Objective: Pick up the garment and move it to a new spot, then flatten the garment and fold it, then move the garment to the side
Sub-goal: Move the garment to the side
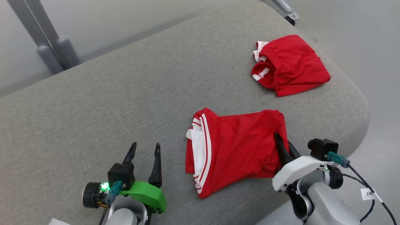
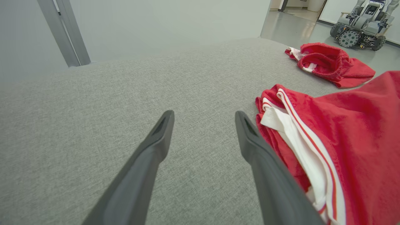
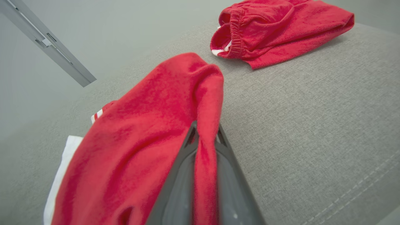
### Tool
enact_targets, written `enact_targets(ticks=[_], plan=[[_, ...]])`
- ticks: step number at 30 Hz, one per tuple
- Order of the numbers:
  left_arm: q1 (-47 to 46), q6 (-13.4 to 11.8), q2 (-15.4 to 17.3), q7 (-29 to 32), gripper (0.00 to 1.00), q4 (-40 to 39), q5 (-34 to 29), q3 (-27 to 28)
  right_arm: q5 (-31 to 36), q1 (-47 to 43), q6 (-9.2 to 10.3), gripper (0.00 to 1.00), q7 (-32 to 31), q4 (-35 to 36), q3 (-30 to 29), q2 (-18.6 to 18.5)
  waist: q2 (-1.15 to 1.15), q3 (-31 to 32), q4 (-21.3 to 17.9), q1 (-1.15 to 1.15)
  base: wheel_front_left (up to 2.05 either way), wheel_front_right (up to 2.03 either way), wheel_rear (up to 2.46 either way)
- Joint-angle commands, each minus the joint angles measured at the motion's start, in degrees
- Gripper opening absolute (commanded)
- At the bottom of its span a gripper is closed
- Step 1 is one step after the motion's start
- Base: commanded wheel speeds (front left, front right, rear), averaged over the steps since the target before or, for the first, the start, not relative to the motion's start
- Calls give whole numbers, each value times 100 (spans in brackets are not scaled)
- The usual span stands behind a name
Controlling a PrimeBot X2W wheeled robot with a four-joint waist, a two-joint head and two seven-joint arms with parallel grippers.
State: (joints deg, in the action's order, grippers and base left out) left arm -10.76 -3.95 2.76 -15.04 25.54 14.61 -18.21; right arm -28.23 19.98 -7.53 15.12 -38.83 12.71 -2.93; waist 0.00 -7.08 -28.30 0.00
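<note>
A red garment with white stripes lies folded on the grey cushion, near its front edge. My right gripper is shut on the garment's right edge; in the right wrist view the red cloth runs pinched between the two dark fingers and is lifted into a ridge. My left gripper stands open just left of the garment, nothing between its fingers. In the left wrist view the garment's striped edge lies beside the right finger.
Another red garment with an elastic waistband lies bunched at the cushion's far right corner. Grey metal posts stand beyond the cushion at the back left. A wheeled machine sits on the floor far off. The cushion's right edge drops to the floor.
</note>
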Motion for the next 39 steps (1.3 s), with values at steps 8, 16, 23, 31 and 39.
enact_targets(ticks=[8, 16, 23, 31, 39], plan=[[-136, 44, 32, -15, 100, 21, 40, -118, 80, -131, 10, 0, 0, 183, -86, -1, 0, -139, -216, 0, 0, 0, 0], [-176, 22, 33, -15, 100, -56, -108, -50, 733, 661, 7, 0, 0, 217, -69, 1, 0, -475, 125, 0, 0, 0, 0], [-416, 98, 33, -15, 100, -65, -283, -62, 1644, 1770, 7, 0, 0, -256, -679, -69, 0, -861, 699, 0, 0, 0, 0], [-590, 145, 31, -15, 100, -99, -370, -13, 2829, 2605, 8, 0, 0, -1042, -2107, -773, 0, -1139, 1215, 0, 0, 0, 0], [-681, 179, 31, -15, 100, -146, -495, 50, 4201, 2861, 9, 0, 1, -1374, -3903, -1433, 0, -1332, 1591, 0, 0, 0, 0]])
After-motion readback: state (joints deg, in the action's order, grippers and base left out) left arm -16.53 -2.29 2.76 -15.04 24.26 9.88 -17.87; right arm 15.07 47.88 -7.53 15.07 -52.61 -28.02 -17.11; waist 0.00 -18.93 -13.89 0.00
